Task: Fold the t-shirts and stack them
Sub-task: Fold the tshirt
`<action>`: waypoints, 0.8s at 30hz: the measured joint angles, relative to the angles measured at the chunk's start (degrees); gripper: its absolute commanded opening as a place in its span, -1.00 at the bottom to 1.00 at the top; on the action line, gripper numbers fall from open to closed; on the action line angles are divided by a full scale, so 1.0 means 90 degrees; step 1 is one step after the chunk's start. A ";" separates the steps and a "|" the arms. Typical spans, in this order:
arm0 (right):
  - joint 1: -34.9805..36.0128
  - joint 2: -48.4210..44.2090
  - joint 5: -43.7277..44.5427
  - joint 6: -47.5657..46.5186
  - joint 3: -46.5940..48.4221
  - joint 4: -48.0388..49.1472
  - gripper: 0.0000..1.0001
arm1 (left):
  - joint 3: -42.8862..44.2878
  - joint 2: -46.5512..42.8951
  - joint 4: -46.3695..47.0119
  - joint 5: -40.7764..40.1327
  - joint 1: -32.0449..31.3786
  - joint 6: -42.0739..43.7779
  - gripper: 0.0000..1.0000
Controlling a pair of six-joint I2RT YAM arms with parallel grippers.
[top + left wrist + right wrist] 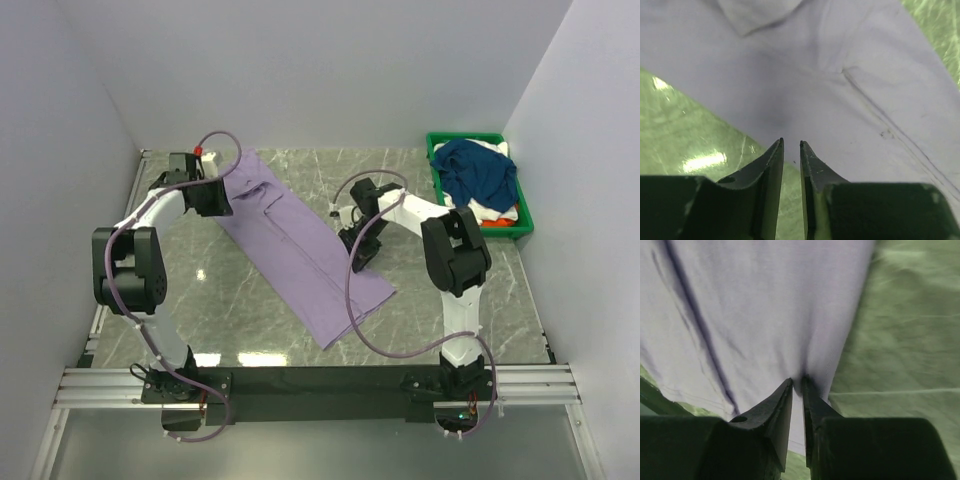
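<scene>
The desk (255,312) has a glossy grey-green marbled top that catches the light in bright patches. A lavender t-shirt (300,250) lies on it as a long, narrow strip, running diagonally from the far left toward the near middle. A green bin (434,165) sits in the far right corner, well apart from it.

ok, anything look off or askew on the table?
Nothing is damaged or spilled. The lavender t-shirt lies as a long strip set diagonally across the table rather than square to its edges, with a few creases. In the green bin, the navy t-shirt is heaped crumpled over white and orange garments.
</scene>
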 measured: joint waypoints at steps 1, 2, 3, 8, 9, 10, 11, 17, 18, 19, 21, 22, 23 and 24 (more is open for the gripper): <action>0.0039 -0.0053 -0.0019 0.0002 -0.0085 0.0034 -0.59 | -0.0046 0.0015 0.0002 0.0000 0.0000 -0.0036 -0.52; 0.0095 -0.0129 -0.0070 0.0022 -0.0226 0.0114 -0.61 | -0.0056 0.0049 -0.0005 -0.0002 0.0002 -0.0087 -0.52; 0.0160 -0.0231 -0.0148 0.0027 -0.0418 0.0209 -0.61 | -0.0056 0.0080 0.0027 -0.0002 0.0002 -0.0146 -0.53; 0.0986 -0.0736 -0.0763 0.0017 -0.1387 0.0304 -0.63 | 0.0124 0.0474 0.0068 -0.0010 -0.0068 -0.0325 -0.52; 0.1253 -0.0765 -0.1010 -0.0034 -0.1535 0.0260 -0.60 | 0.0197 0.0619 0.0068 -0.0032 -0.0124 -0.0340 -0.54; 0.1486 -0.0765 -0.1263 -0.0087 -0.1642 0.0199 -0.57 | 0.0262 0.0736 0.0056 -0.0049 -0.0172 -0.0345 -0.54; 0.1727 -0.0758 -0.1540 -0.0165 -0.1722 0.0104 -0.52 | 0.0355 0.0896 0.0044 -0.0078 -0.0240 -0.0357 -0.54; 0.1885 -0.0811 -0.2409 -0.0391 -0.1705 -0.0386 -0.42 | 0.0967 0.1753 -0.0104 -0.0216 -0.0532 -0.0355 -0.57; 0.1756 -0.0850 -0.2453 -0.0389 -0.1673 -0.0413 -0.42 | 0.1163 0.1870 -0.0170 -0.0209 -0.0566 -0.0352 -0.58; 0.1605 -0.0901 -0.2480 -0.0386 -0.1642 -0.0410 -0.41 | 0.1326 0.1962 -0.0197 -0.0228 -0.0597 -0.0335 -0.59; 0.1292 -0.1030 -0.2484 -0.0367 -0.1591 -0.0406 -0.40 | 0.1707 0.2212 -0.0257 -0.0245 -0.0663 -0.0330 -0.59; 0.1061 -0.1122 -0.2470 -0.0347 -0.1554 -0.0403 -0.40 | 0.2001 0.2441 -0.0274 -0.0238 -0.0714 -0.0335 -0.59; 0.0869 -0.1190 -0.2458 -0.0333 -0.1530 -0.0391 -0.40 | 0.2268 0.2616 -0.0311 -0.0214 -0.0753 -0.0335 -0.59; 0.0716 -0.1229 -0.2438 -0.0313 -0.1511 -0.0386 -0.40 | 0.2516 0.2764 -0.0325 -0.0209 -0.0792 -0.0338 -0.59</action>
